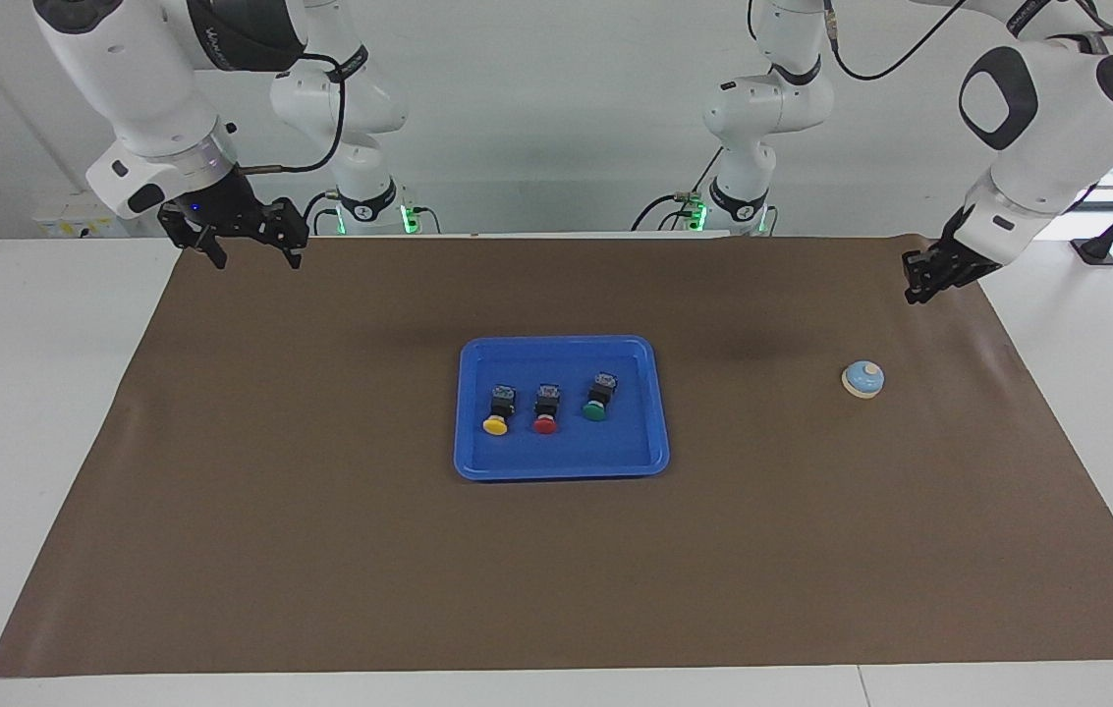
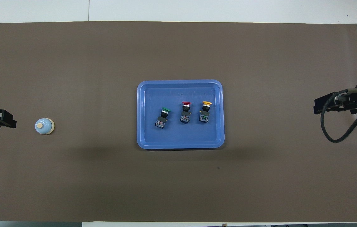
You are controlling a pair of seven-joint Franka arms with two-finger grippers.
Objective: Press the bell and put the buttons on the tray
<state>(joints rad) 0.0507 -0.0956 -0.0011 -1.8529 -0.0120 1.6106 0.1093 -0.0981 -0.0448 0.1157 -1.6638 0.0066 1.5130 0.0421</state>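
Centrally, we see three buttons (image 1: 544, 407) lying in the blue tray (image 1: 656, 412). Our left gripper (image 1: 921, 287), grip unclear, hangs beside the bell (image 1: 862, 378); our right gripper (image 1: 246, 246) waits open.

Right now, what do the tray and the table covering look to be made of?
Tray: looks like glossy moulded plastic, bright blue with rounded corners and faint sheen on its floor. Table covering: a thin matte brown sheet, likely paper or felt, rippled along its edge toward the left arm's end; I cannot tell which.

both arms raised, right gripper (image 1: 250, 252) open-jawed, left gripper (image 1: 919, 287) perhaps partly open, empty
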